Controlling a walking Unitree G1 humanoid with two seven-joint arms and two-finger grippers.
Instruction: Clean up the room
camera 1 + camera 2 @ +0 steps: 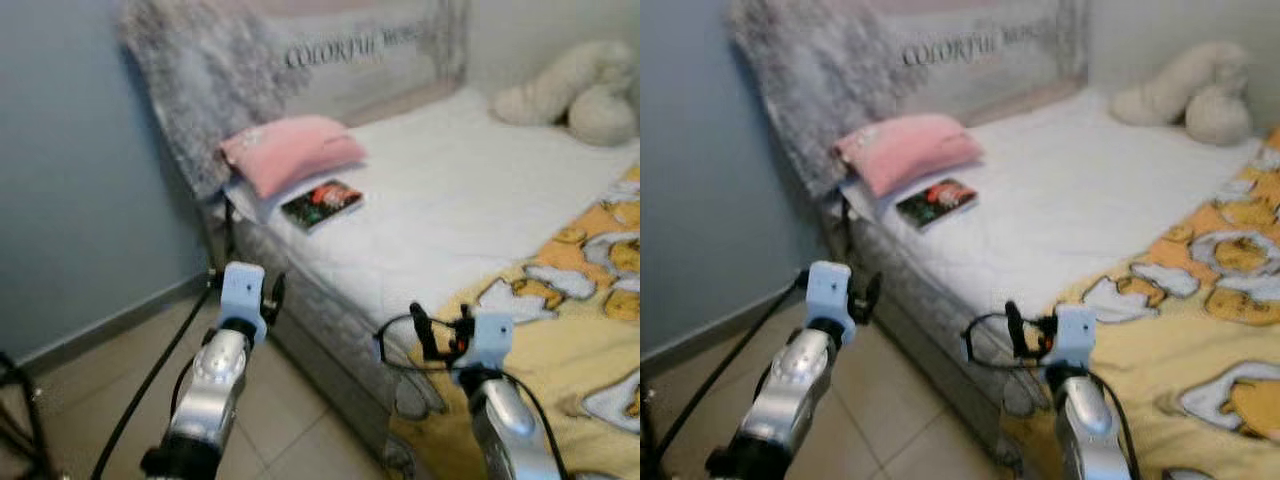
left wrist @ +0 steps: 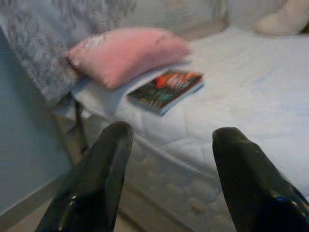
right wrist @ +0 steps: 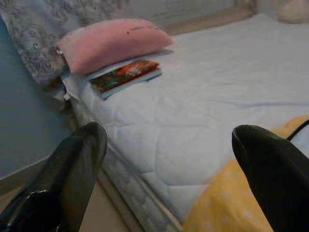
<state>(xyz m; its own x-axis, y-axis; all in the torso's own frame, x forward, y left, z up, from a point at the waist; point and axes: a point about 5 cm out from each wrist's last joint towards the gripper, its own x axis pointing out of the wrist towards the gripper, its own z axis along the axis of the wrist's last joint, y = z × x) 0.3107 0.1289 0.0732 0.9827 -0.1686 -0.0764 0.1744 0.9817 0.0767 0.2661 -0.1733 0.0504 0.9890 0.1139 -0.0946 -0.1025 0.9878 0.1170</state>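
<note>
Two grippers are reaching out toward the bed (image 1: 470, 200): the left gripper (image 2: 169, 159) is hanging over the floor beside the mattress with its fingers wide apart and holding nothing, and the right gripper (image 3: 169, 159) is pointing over the bed's edge near the yellow blanket (image 1: 570, 330), also wide and holding nothing. One book (image 1: 322, 203) is lying on the white sheet, just in front of the pink pillow (image 1: 290, 150) and well away from both grippers. I think the robot is getting close to pick the book up, so next it will need to move in nearer and bring a gripper over it.
</note>
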